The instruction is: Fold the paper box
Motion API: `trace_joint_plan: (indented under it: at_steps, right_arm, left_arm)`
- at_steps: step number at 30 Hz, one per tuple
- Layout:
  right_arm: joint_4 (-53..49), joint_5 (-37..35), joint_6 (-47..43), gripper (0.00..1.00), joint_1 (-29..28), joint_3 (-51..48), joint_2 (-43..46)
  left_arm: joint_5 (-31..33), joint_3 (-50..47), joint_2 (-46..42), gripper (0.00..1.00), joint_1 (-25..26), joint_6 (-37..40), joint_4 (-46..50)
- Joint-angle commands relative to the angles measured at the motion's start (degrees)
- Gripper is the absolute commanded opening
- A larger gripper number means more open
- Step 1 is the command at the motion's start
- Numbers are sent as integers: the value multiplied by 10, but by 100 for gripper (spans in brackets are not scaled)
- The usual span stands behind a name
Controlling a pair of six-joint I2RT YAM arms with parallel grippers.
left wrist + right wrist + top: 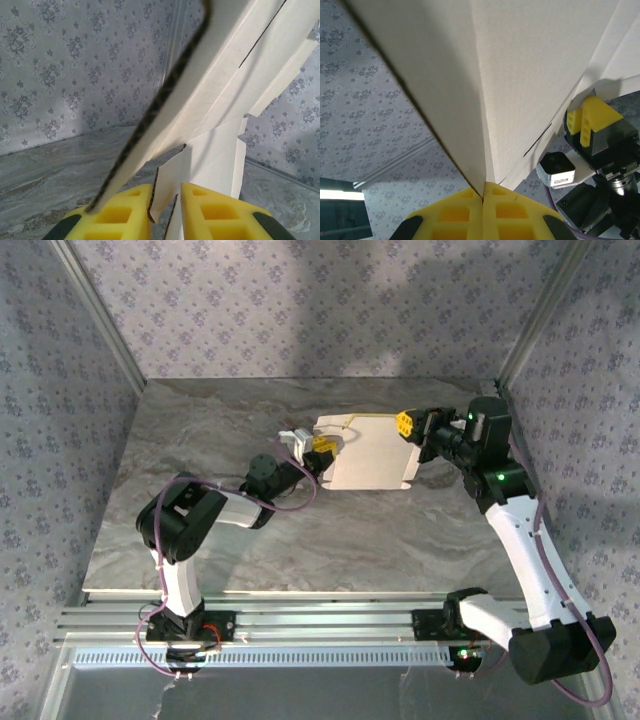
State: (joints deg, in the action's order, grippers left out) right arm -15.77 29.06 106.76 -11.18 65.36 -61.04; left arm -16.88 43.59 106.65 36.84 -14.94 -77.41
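The paper box [365, 452] is an unfolded white sheet held up off the table between both grippers. My right gripper [405, 425] is shut on its right edge, and in the right wrist view the pads [483, 192] meet tightly on the sheet [530, 75]. My left gripper [322, 445] is at the sheet's left edge. In the left wrist view its yellow fingers [166, 192] stand a narrow gap apart around a hanging flap [212, 155], with table showing in the gap. A dark-edged panel [165, 100] slants over the left finger.
The grey marble table [250, 540] is walled by patterned panels on three sides. An aluminium rail [330, 620] runs along the near edge by the arm bases. The left arm's wrist camera [556, 167] shows close under the sheet in the right wrist view.
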Motion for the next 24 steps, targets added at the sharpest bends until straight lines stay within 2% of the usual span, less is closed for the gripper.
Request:
trace_joint_plan:
  at_steps: [1,8,10,15,19,24]
  right_arm:
    - [18,-13,6,0,-4,-7,7]
    - [31,-21,0,0,-9,-21,-2]
    - [31,-24,-9,0,-10,-23,-6]
    - [45,-30,-14,0,-25,-34,-21]
    - [53,-39,-16,0,-39,-39,-33]
    - [60,-52,-18,0,-51,-45,-43]
  left_arm:
    - [26,5,-15,19,8,-10,-31]
    - [57,8,-42,5,24,-11,54]
    - [98,6,-57,0,32,-11,101]
    - [216,11,-84,0,45,-31,210]
    - [286,6,-86,0,62,-31,226]
    - [385,20,-72,0,105,27,239]
